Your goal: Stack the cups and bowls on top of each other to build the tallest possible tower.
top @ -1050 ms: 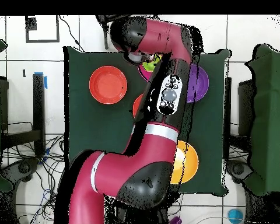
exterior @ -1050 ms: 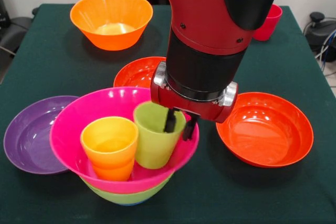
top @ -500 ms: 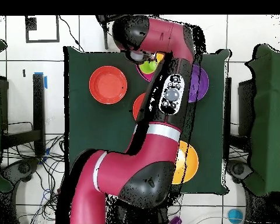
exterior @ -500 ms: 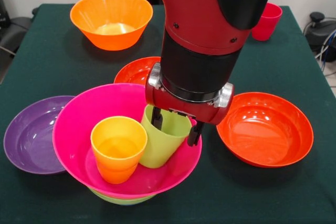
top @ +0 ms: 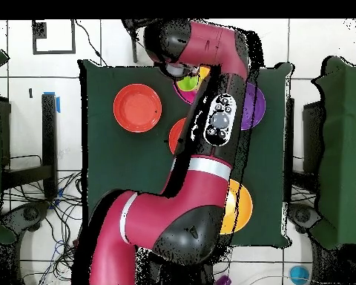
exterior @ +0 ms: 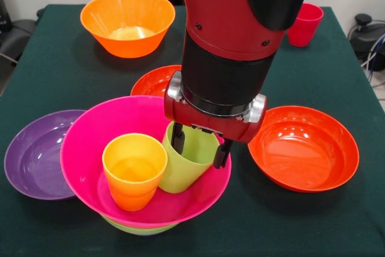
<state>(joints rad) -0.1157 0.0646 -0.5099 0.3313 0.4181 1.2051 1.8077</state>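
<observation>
The tower stands at the front in the front view: a magenta bowl (exterior: pixel 90 148) nested in a lime-green bowl (exterior: pixel 137 229). Inside the magenta bowl stand a yellow-orange cup (exterior: pixel 133 173) and, touching it, a lime green cup (exterior: pixel 187 167). My gripper (exterior: pixel 199 145) hangs right over the green cup and is open. One finger (exterior: pixel 177 137) dips into the cup's mouth, the other stands outside its right wall. A red cup (exterior: pixel 305 24) stands at the far right. From overhead the arm hides the gripper, and only parts of the two cups and the magenta bowl show there.
A deep orange bowl (exterior: pixel 127 22) sits far left. One red-orange bowl (exterior: pixel 304 147) lies right of the tower, another (exterior: pixel 155 82) just behind it under the arm. A purple bowl (exterior: pixel 33 154) touches the tower's left side. Overhead shows the red-orange (top: pixel 138 107), purple (top: pixel 254 104) and orange (top: pixel 239 208) bowls.
The fingers, close together at the green cup's rim a second ago, have spread apart. The magenta bowl has sunk deeper into the green bowl, and both cups shifted slightly.
</observation>
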